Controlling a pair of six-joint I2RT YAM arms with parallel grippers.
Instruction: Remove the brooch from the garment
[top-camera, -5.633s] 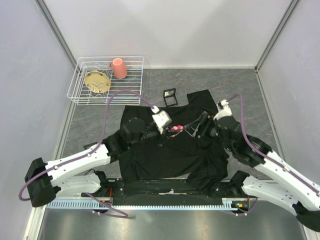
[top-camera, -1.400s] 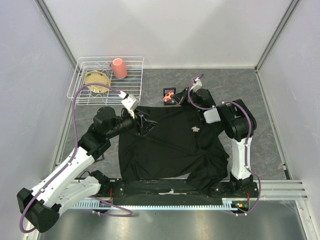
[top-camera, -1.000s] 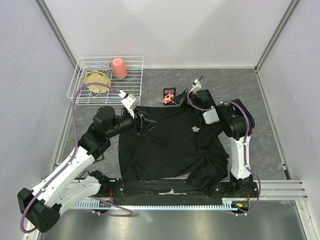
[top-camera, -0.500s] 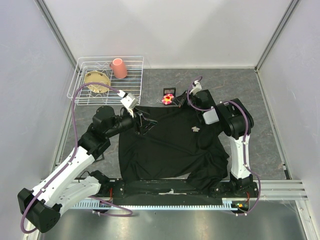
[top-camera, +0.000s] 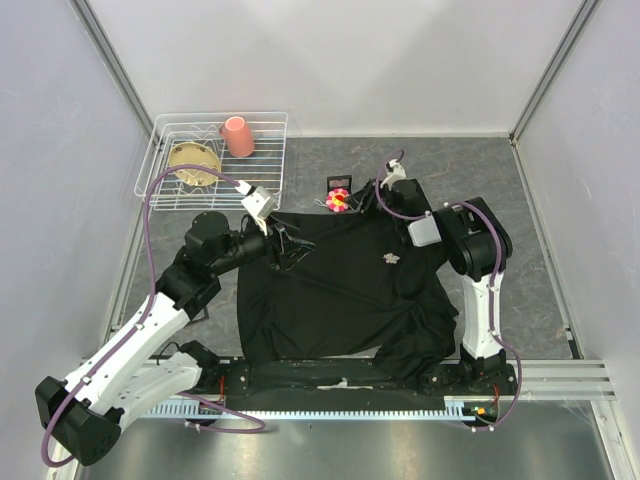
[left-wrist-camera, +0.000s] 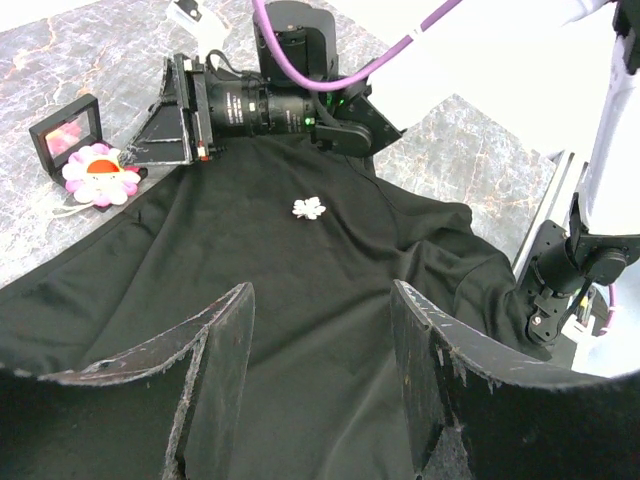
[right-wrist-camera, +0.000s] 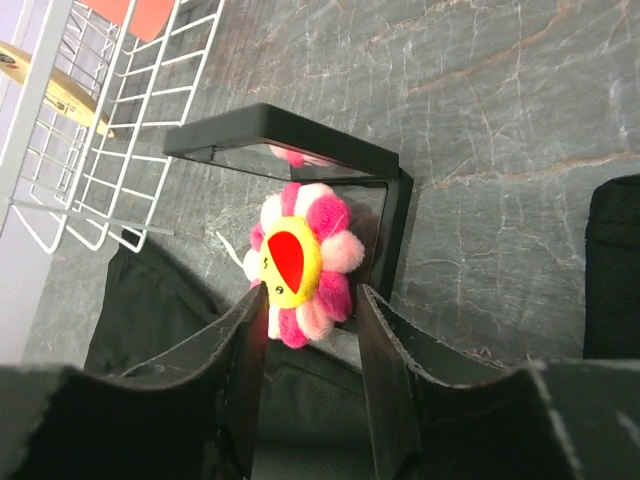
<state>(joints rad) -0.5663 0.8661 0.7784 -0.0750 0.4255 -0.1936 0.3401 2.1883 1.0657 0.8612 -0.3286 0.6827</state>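
The brooch (top-camera: 338, 200) is a pink and white plush flower with a yellow and red centre. It lies off the garment (top-camera: 340, 290), on the grey table against a small black box (top-camera: 338, 186). In the right wrist view the brooch (right-wrist-camera: 300, 262) leans on the box (right-wrist-camera: 290, 160). My right gripper (right-wrist-camera: 312, 292) is open, its fingertips on either side of the flower's lower edge. My left gripper (left-wrist-camera: 320, 300) is open above the black shirt (left-wrist-camera: 300, 330), holding nothing. From there I also see the brooch (left-wrist-camera: 100, 172) in front of the right arm's fingers (left-wrist-camera: 165, 120).
A white wire rack (top-camera: 215, 160) at the back left holds a pink cup (top-camera: 238, 136) and a tan dish (top-camera: 194, 160). A small white mark (top-camera: 390, 259) shows on the shirt's chest. Side walls close in the table.
My right gripper set the brooch down against the black box and opened its jaws. The left arm has moved aside and up a little.
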